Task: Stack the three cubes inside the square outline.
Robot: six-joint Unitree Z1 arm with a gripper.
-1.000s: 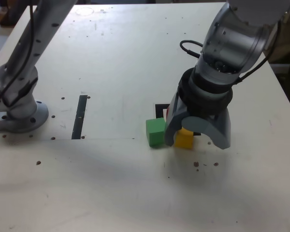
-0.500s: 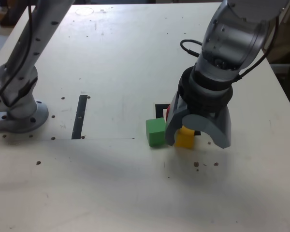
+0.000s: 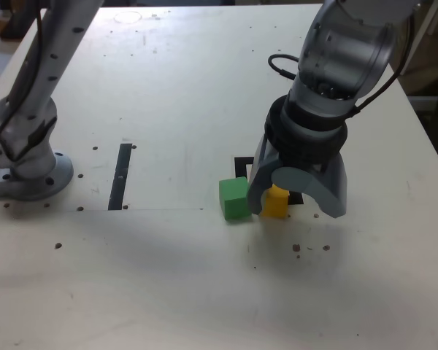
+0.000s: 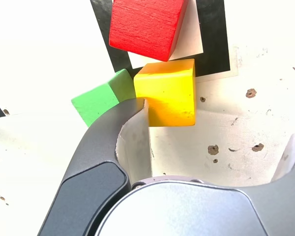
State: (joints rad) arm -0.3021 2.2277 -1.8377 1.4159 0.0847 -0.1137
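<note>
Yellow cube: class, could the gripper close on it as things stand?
Probably not. The open gripper hovers above and short of the yellow cube, one finger over the near edges of it and the green cube. The red cube crowds its far side.

Bright even light, soft shadows, overexposed wrist view

No text, label, brand, number or sign can be read in either view. The faces of the green cube (image 3: 235, 198), yellow cube (image 3: 276, 203) and red cube (image 4: 147, 24) are plain and unprinted. The gripper (image 3: 296, 195) housing and the table (image 3: 204, 87) carry no legible marking. A faint ring-shaped trace on the table's far edge in the exterior view may be a mark, but it is too small to tell.
</note>
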